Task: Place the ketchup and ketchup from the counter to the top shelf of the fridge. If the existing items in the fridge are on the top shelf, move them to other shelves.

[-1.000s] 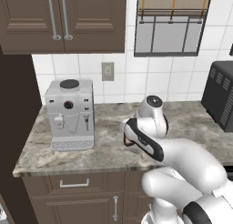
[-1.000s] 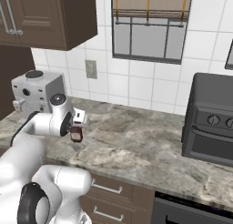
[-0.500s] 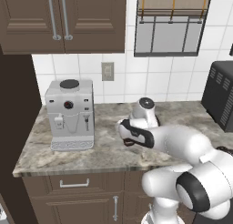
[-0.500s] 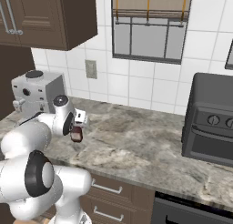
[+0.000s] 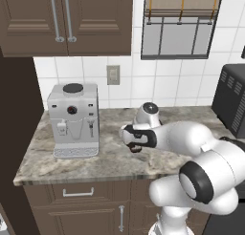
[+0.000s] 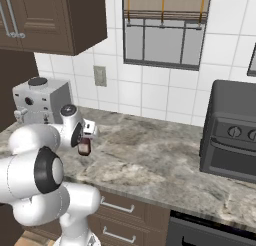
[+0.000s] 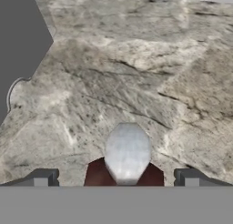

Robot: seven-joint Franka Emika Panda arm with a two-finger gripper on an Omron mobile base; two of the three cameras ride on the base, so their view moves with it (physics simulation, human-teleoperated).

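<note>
The fingertips (image 7: 44, 177) are spread wide on either side of a ketchup bottle (image 7: 126, 160), whose cap is centred between them; no contact is made. Over the last second the gripper (image 6: 86, 138) has been swung left and lowered over the bottle, which stands on the counter (image 6: 165, 165) right of the coffee machine (image 5: 74, 119). Closing is judged to be the next step.

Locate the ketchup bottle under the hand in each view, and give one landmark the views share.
Left base view: ketchup bottle mid-frame, mostly hidden behind the wrist, right of the coffee machine.
Right base view: left of centre, below the hand, standing on the counter.
Hand view: bottom centre, pale cap up, between the two fingers.
Shared landmark: the marbled counter; the coffee machine in both base views.
</note>
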